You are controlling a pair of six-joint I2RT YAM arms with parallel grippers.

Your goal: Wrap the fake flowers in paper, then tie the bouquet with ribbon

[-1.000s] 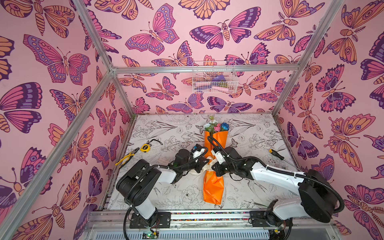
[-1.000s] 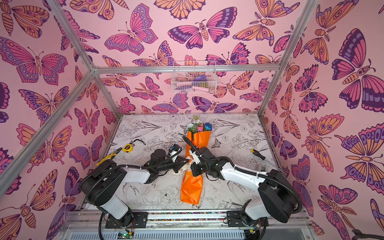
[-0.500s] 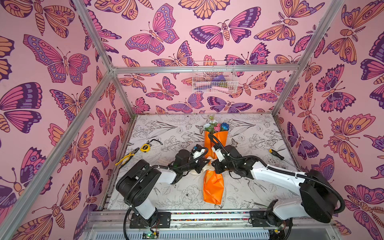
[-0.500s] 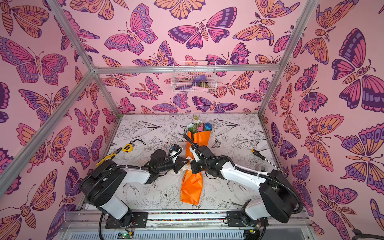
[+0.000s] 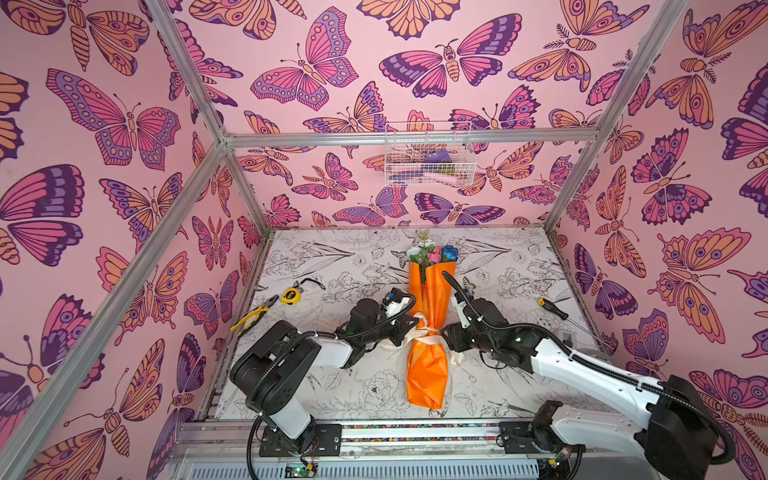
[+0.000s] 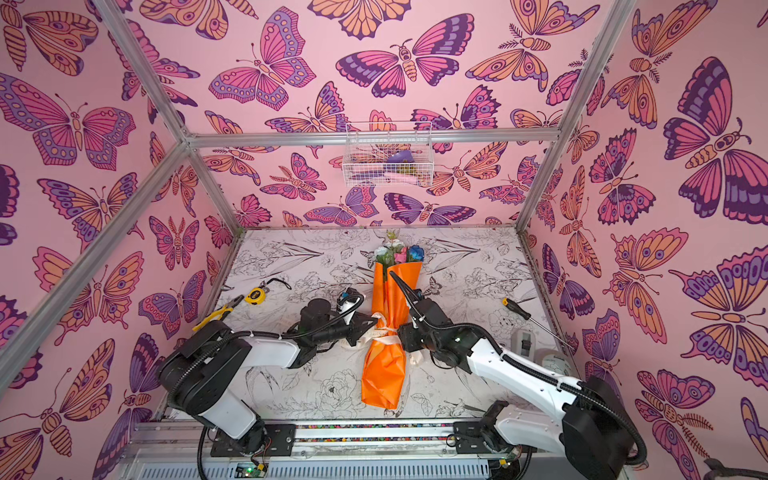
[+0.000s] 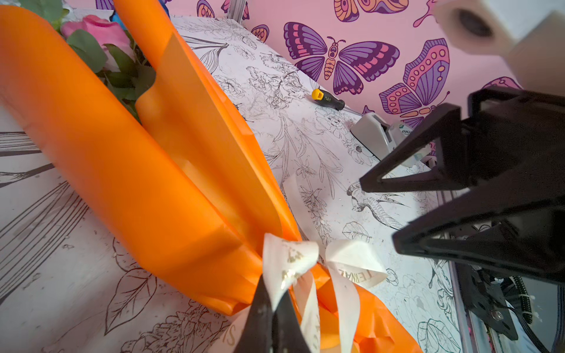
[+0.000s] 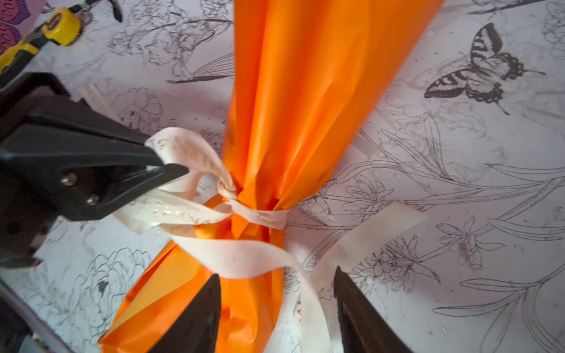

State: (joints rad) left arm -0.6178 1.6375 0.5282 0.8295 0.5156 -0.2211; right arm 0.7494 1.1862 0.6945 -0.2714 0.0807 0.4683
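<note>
The bouquet of fake flowers (image 8: 305, 91) is wrapped in smooth, glossy orange paper, creased at the stem end. The cream ribbon (image 8: 244, 259) is ribbed woven cloth with shiny gold lettering. The left gripper (image 8: 166, 159) and right gripper (image 8: 275, 276) have matt black plastic fingers. The table (image 8: 458, 152) is a scuffed matt printed sheet; the frame bars (image 5: 411, 138) are brushed metal

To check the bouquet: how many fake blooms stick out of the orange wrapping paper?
At least 4, in both top views: two white blooms left, a pink bloom middle, a blue bloom right. More may hide inside the orange wrapping paper.
</note>
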